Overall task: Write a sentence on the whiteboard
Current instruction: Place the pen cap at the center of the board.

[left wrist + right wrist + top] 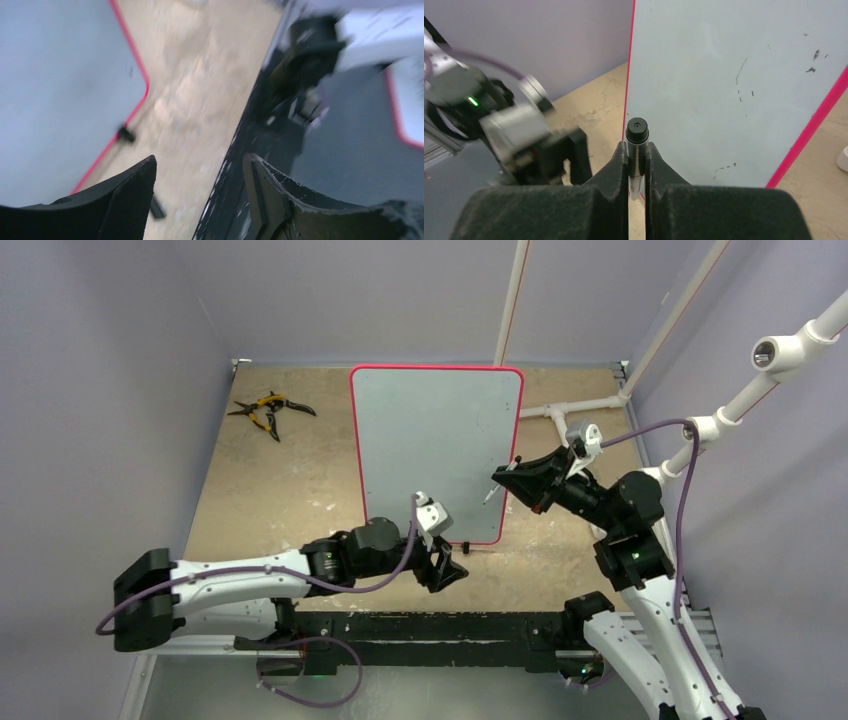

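**A:** How are the jaws of the right gripper (636, 150) set?

**B:** They are closed almost fully on a marker (637, 131). It is clamped between the two pads, and its round black end is seen just past the fingertips.

**A:** Is the board (435, 440) touched by it?

**B:** That cannot be told. From above, the marker's pale tip is seen over the board's lower right part, close to the red rim. The wrist view gives no clear sign of contact.

**A:** And the left gripper (199, 160)?

**B:** Its jaws are spread wide and nothing is held between them. It is placed low, just in front of the board's bottom edge and right of centre, and is not seen to touch it. That view is blurred.

**A:** Where is the board placed?

**B:** It is stood upright at mid-table on small black feet (125, 133), its face turned toward the arms. A few small black marks (740, 75) are seen on the pale surface.

**A:** What room is left at the edges?

**B:** Bare table (290, 490) is seen left of the board, with pliers (268, 412) lying well apart near the far left corner. The right edge is crowded by the right arm, with white pipes (560, 410) behind it.
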Available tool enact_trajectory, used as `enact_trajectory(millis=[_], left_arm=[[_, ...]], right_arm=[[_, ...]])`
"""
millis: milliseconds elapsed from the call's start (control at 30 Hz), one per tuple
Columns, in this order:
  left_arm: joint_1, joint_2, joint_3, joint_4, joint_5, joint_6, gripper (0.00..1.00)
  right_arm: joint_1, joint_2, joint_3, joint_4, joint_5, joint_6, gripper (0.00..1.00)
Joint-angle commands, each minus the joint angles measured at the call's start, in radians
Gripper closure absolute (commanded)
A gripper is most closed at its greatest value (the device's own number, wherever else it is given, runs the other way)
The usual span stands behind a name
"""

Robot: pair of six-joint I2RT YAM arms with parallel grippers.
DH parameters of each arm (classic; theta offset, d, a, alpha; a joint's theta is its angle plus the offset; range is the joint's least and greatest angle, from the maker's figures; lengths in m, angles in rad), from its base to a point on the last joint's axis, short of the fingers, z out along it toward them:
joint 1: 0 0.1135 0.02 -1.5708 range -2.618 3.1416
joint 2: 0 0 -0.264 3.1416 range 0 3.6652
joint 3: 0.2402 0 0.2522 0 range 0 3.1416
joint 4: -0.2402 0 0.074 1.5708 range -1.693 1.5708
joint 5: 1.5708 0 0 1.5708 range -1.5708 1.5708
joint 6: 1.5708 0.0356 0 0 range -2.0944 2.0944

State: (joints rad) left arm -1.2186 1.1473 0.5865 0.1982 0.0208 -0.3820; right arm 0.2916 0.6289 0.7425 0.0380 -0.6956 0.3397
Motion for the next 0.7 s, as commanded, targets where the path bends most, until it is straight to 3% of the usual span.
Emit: enact_trajectory(millis=[0,167,300,667], left_arm=[[0.010,-0.131,0.169,-0.069,0.027,0.033,0.36],[0.038,-0.114,0.325,-0.196,-0.078,0.064,0.35],[0.078,-0.070,0.383,-0.155,0.021,0.056,0.33],[0.134,0.008,0.426,-0.184,0.075,0.077,0.33]], right_arm=[[0.002,0.022,-0.042,0.116,-0.048,0.033,1.00],[0.023,0.030,-0.087,0.243,-0.061,0.102,1.00],[0.048,0.045,-0.092,0.273,-0.060,0.116,1.00],[0.078,0.044,-0.102,0.339,-0.087,0.170,1.00]])
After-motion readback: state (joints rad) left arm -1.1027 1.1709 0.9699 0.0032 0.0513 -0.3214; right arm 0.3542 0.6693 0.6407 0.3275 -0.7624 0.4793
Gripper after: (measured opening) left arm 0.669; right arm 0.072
